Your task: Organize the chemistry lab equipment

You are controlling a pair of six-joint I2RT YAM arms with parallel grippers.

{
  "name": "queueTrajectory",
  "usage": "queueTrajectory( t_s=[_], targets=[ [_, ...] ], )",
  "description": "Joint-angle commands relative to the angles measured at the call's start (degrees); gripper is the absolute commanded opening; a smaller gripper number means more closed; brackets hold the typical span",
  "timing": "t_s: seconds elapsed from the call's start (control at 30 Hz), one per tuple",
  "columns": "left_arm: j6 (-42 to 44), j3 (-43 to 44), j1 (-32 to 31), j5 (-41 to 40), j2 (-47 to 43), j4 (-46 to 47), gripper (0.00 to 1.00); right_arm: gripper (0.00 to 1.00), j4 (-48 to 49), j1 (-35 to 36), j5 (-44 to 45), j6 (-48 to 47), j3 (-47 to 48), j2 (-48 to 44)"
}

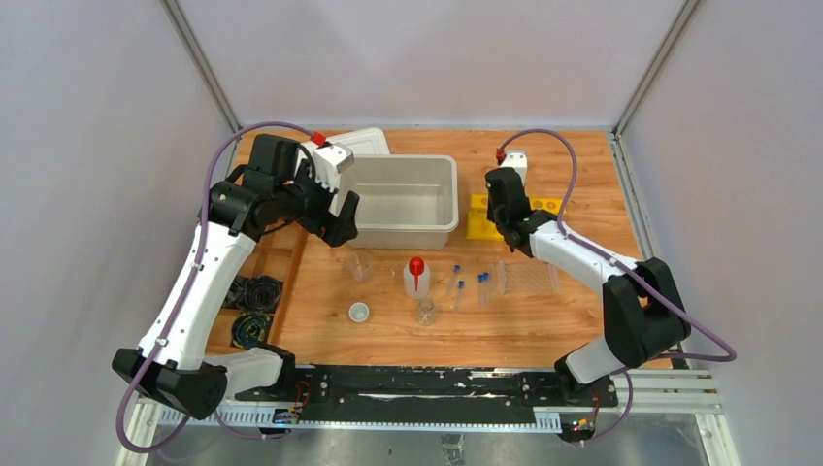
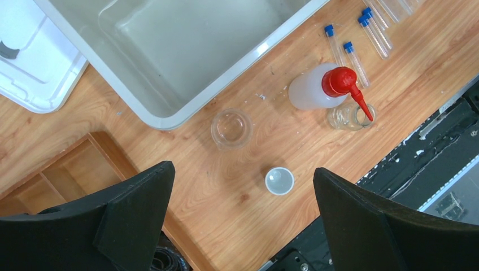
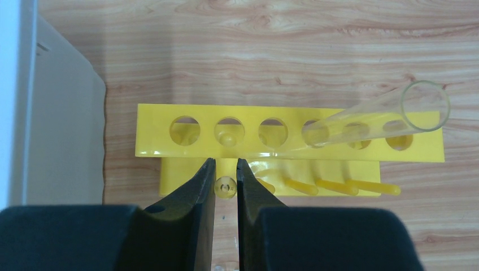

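On the wooden table point(image 1: 543, 330), a white squeeze bottle with a red nozzle point(image 1: 416, 277) stands near the middle. A small clear glass beaker point(image 1: 360, 262) sits at its 10 o'clock and a tiny white cup point(image 1: 359, 312) at its 8 o'clock. A small clear glass flask point(image 1: 425, 311) sits just beside it at 6 o'clock. Slim clear test tubes with blue caps point(image 1: 458, 287) lie flat at its 3 o'clock, next to a clear plastic tray point(image 1: 526, 278). A pale grey rectangular tub point(image 1: 439, 233) lies at 12 o'clock.

The left gripper point(image 2: 243, 226) hangs above the beaker and cup, its black fingers point(image 2: 135, 220) spread wide.

The right gripper point(image 3: 226, 203) is over a yellow plastic tube rack point(image 3: 152, 132) at the bottle's 2 o'clock. Its fingers point(image 3: 192, 197) are drawn almost together, and a yellow peg shows through the thin slit between them. One uncapped clear tube point(image 3: 367, 116) stands upright in a rack hole.
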Motion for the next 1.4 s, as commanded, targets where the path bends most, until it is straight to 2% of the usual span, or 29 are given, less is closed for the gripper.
queueTrajectory(
  t_s=[0.0,0.37,0.5,0.67,0.77,0.83,0.93,1.03,1.1,1.23,1.37],
  targets=[
    [0.5,0.83,-0.04,0.24,-0.66,-0.55,1.0,0.0,1.67,-0.79,2.27,1.08,-1.41,-0.74],
    [-0.04,1.79,-0.07,-0.52,-0.35,-0.55,1.0,0.0,3.56,-0.79,1.01,2.26,-4.16,0.05],
    [0.22,2.16,-0.03,-0.3,-0.41,-0.55,1.0,0.17,1.85,-0.78,1.31,4.14,-3.74,1.01],
    [-0.51,3.16,-0.05,0.47,0.23,-0.55,1.0,0.32,-0.63,-0.46,0.92,5.77,-1.75,1.3],
    [-0.49,3.14,-0.02,0.26,0.27,-0.55,1.0,0.5,-4.85,0.05,1.14,6.36,-0.41,-0.2],
    [-0.48,3.02,-0.02,0.15,0.27,-0.53,1.0,0.58,-7.29,0.9,2.13,7.22,-0.2,-2.45],
    [-0.56,3.23,-0.02,0.23,0.3,-0.46,1.0,0.57,-12.31,2.69,2.78,9.1,0.27,-6.4],
    [-0.69,3.75,-0.02,0.3,0.33,-0.55,1.0,0.47,-19.45,5.52,4.34,11.48,1.67,-9.1],
    [-0.83,4.07,-0.02,0.47,0.24,-0.55,1.0,0.44,-24.16,6.95,3.57,13.74,1.81,-10.41],
    [-0.83,4.4,-0.02,0.58,-0.25,-0.55,1.0,0.43,-28.79,8.1,-2.54,18.02,-1.04,-12.19],
    [-1.15,4.37,-0.04,0.97,-0.18,-0.55,1.0,0.38,-30.66,8.33,-6.99,20.24,-3.03,-9.81]
  ],
)
